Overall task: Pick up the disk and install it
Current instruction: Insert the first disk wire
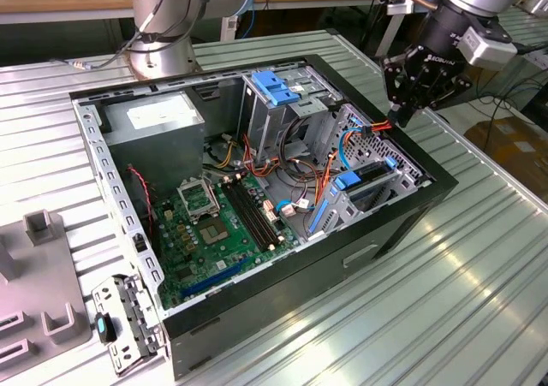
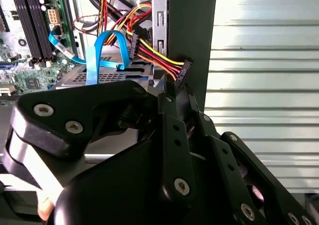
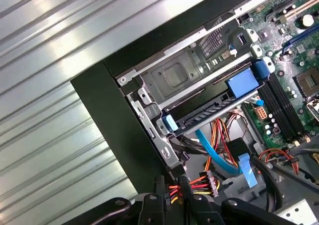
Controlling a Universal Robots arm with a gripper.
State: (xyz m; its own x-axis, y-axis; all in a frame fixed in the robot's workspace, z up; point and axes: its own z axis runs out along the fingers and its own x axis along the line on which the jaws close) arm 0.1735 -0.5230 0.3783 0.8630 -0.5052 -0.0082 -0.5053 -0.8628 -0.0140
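Note:
The disk (image 3: 212, 107) lies in the drive bay at the open computer case's (image 1: 402, 223) corner, dark and slotted, with blue rail tabs (image 3: 169, 122) at its ends. In the exterior view the disk (image 1: 374, 179) sits low at the case's right side. My gripper (image 1: 401, 115) hangs just above the case wall behind that bay. In the second wrist view my gripper (image 2: 177, 87) is part open around a black power connector (image 2: 183, 70) with red, yellow and orange wires. A blue flat cable (image 2: 102, 53) loops over the bay's metal top.
A grey power-supply box (image 1: 158, 121) and a drive cage with a light-blue top (image 1: 278, 86) stand at the case's back. The motherboard (image 1: 218, 223) fills the floor. A detached metal bracket (image 1: 124, 317) and grey fixtures (image 1: 43, 266) lie at the exterior view's left on the ribbed table (image 1: 462, 275).

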